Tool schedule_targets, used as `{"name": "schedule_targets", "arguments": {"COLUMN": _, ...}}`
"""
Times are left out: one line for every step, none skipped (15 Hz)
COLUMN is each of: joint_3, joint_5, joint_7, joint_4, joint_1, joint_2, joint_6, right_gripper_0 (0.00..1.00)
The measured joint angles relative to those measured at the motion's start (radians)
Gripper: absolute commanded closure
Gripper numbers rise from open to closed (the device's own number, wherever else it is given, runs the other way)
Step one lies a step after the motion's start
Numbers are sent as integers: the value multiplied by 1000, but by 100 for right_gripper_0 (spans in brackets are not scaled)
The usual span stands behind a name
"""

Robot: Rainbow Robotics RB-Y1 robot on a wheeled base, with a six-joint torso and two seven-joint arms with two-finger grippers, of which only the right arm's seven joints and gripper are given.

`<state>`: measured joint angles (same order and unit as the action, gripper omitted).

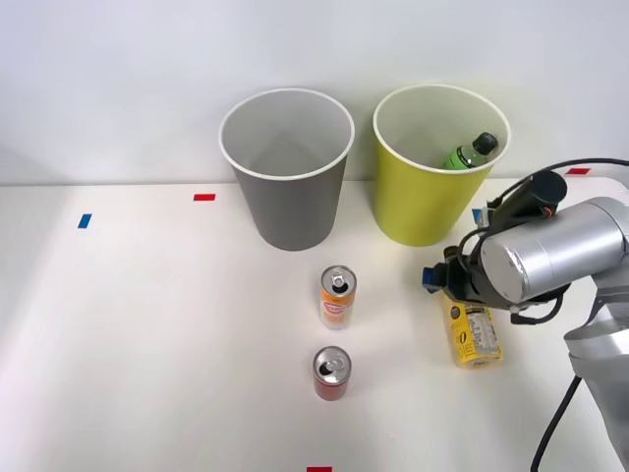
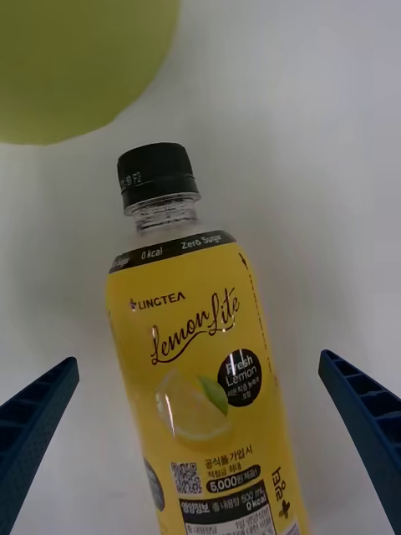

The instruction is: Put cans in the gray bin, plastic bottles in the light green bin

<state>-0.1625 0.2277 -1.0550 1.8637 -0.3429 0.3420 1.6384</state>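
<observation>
Right under the wide-spread pincer (image 2: pixel 200 451), the yellow-labelled bottle (image 2: pixel 200 368) is seen lying flat on the table (image 1: pixel 147 324), just in front of the light green bin (image 1: pixel 432 192) and not gripped yet. One green bottle (image 1: pixel 469 152) is already dropped in that bin. Both cans, orange-and-white (image 1: pixel 337 297) and dark red (image 1: pixel 331 373), are left standing in front of the gray bin (image 1: pixel 287 187), so roughly a quarter looks done.

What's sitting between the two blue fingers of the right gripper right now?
The yellow bottle lies on the table between the open fingers, untouched by either, as the wrist view shows.
</observation>
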Motion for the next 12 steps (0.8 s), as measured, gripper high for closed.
{"name": "schedule_targets", "arguments": {"joint_3": 0, "joint_5": -15, "joint_7": -2, "joint_4": -28, "joint_1": -9, "joint_2": -9, "joint_6": -9, "right_gripper_0": 0}}
{"name": "schedule_targets", "arguments": {"joint_3": 0, "joint_5": -30, "joint_7": -4, "joint_4": -47, "joint_1": -16, "joint_2": -18, "joint_6": -16, "right_gripper_0": 0}}
{"name": "schedule_targets", "arguments": {"joint_3": 0, "joint_5": -43, "joint_7": -5, "joint_4": -61, "joint_1": -19, "joint_2": -25, "joint_6": -27, "right_gripper_0": 0}}
{"name": "schedule_targets", "arguments": {"joint_3": 0, "joint_5": -47, "joint_7": -5, "joint_4": -74, "joint_1": -21, "joint_2": -28, "joint_6": -39, "right_gripper_0": 0}}
{"name": "schedule_targets", "arguments": {"joint_3": 0, "joint_5": -48, "joint_7": -5, "joint_4": -88, "joint_1": -22, "joint_2": -30, "joint_6": -49, "right_gripper_0": 0}}
{"name": "schedule_targets", "arguments": {"joint_3": 0, "joint_5": -49, "joint_7": -5, "joint_4": -95, "joint_1": -23, "joint_2": -30, "joint_6": -55, "right_gripper_0": 0}}
{"name": "schedule_targets", "arguments": {"joint_3": 0, "joint_5": -49, "joint_7": -5, "joint_4": -98, "joint_1": -23, "joint_2": -30, "joint_6": -58, "right_gripper_0": 0}}
{"name": "schedule_targets", "arguments": {"joint_3": 0, "joint_5": -50, "joint_7": -5, "joint_4": -100, "joint_1": -23, "joint_2": -30, "joint_6": -58, "right_gripper_0": 0}}
{"name": "schedule_targets", "arguments": {"joint_3": 0, "joint_5": -50, "joint_7": -5, "joint_4": -101, "joint_1": -23, "joint_2": -31, "joint_6": -59, "right_gripper_0": 0}}
{"name": "schedule_targets", "arguments": {"joint_3": 0, "joint_5": -50, "joint_7": -5, "joint_4": -101, "joint_1": -23, "joint_2": -32, "joint_6": -59, "right_gripper_0": 0}}
{"name": "schedule_targets", "arguments": {"joint_3": 0, "joint_5": -53, "joint_7": -5, "joint_4": -101, "joint_1": -23, "joint_2": -35, "joint_6": -59, "right_gripper_0": 0}}
{"name": "schedule_targets", "arguments": {"joint_3": 0, "joint_5": -59, "joint_7": -5, "joint_4": -101, "joint_1": -23, "joint_2": -39, "joint_6": -59, "right_gripper_0": 0}}
